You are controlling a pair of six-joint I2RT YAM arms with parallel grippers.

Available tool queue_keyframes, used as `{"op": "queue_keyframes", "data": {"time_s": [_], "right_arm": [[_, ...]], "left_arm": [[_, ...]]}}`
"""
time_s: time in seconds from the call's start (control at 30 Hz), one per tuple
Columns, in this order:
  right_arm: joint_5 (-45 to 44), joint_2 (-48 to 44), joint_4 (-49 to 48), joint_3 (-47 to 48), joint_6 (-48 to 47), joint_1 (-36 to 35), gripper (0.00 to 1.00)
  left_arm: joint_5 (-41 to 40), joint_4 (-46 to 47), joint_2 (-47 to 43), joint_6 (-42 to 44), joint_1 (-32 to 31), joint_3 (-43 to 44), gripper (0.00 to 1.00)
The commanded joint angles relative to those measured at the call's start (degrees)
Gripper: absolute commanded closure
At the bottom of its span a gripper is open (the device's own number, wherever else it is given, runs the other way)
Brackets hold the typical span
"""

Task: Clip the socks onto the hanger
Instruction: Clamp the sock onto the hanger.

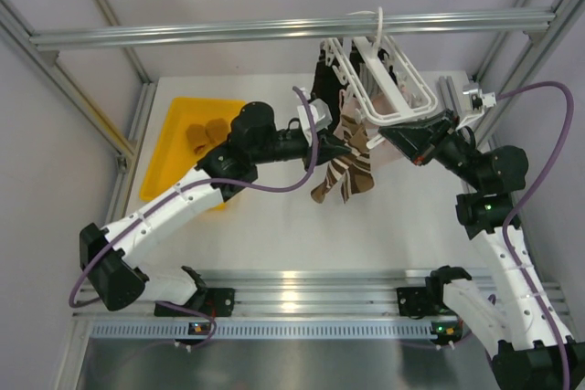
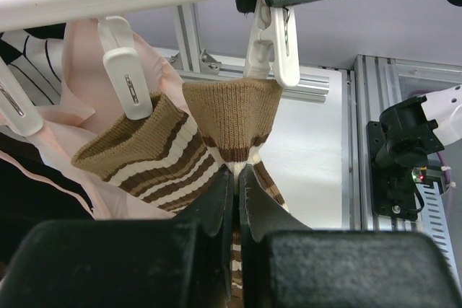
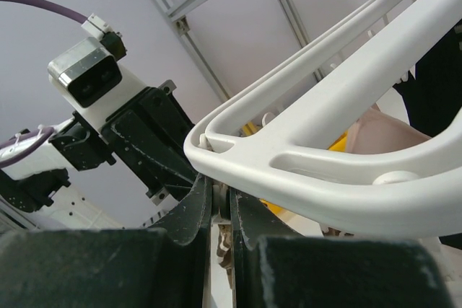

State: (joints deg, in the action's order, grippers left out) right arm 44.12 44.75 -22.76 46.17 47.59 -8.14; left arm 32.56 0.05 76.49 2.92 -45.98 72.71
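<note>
- Left gripper [image 2: 237, 174] pinches the brown cream-striped knitted sock [image 2: 231, 117] at centre frame, which it holds up to a white plastic clip [image 2: 273, 41].
- Right gripper [image 3: 220, 185] sits clenched beneath the white plastic hanger frame [image 3: 339, 156].

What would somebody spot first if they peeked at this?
Two brown knitted socks with cream stripes hang under the clips of a white plastic drying hanger, up by the long aluminium bar at the back. The left claw pinches the striped fabric from the left. A bright yellow plastic tray sits at the left.
</note>
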Motion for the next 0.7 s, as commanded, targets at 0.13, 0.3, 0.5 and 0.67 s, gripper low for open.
{"op": "queue_keyframes", "data": {"time_s": [0.13,0.3,0.5,0.67], "right_arm": [[0.53,-0.37,-1.58,0.67,-2.50,-0.47,1.00],[0.62,-0.28,-1.67,0.76,-2.59,-0.47,1.00],[0.53,-0.28,-2.11,0.85,-2.24,-0.56,1.00],[0.53,-0.72,-1.06,1.29,-3.29,-0.47,1.00]], "left_arm": [[1.37,4.08,0.50,-0.54,-0.61,4.02,1.00],[1.11,4.08,1.29,-0.54,-1.22,5.07,1.00],[1.11,4.08,2.88,-0.37,-2.63,6.48,1.00],[1.11,4.16,3.14,-0.46,-2.72,6.66,1.00]]}}
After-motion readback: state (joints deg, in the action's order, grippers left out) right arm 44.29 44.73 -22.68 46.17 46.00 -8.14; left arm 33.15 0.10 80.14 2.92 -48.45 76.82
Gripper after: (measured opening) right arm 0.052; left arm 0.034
